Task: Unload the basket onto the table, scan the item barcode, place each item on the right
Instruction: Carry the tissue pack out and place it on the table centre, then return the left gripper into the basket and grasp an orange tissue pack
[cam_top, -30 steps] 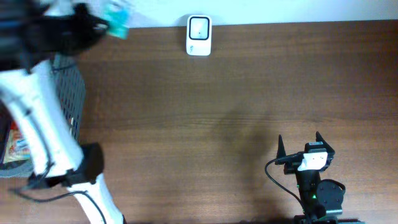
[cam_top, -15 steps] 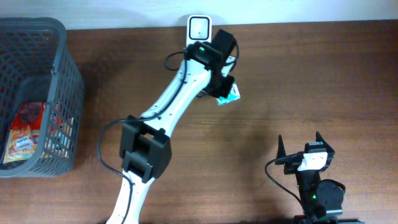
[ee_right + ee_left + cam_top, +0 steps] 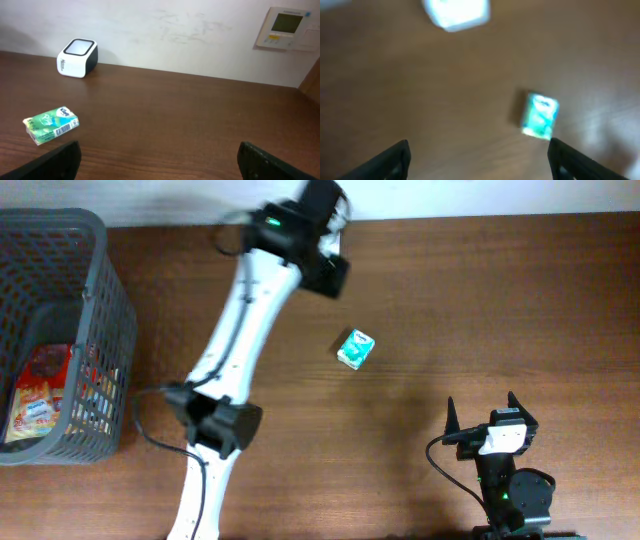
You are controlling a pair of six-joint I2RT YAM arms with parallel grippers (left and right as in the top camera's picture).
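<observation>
The white-and-black left arm (image 3: 235, 330) stretches far forward, blurred at the wrist. Its black left gripper (image 3: 479, 155) is spread wide, holding nothing. The black right gripper (image 3: 482, 412) sits folded back, jaws apart.

Teal-green and white packet (image 3: 51, 124), black barcode stripes (image 3: 63, 130) on its white edge, left-ahead of the black-fingered right gripper (image 3: 160, 150), white-and-black scanner (image 3: 76, 57), dark brown wood-grain table (image 3: 500, 310), grey mesh basket (image 3: 112, 330), red and orange packs (image 3: 40, 392) inside, white left arm (image 3: 233, 330), black joints.

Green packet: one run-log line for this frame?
green packet: lying on table, ungripped | left tool: open, empty, by scanner | right tool: open, empty
</observation>
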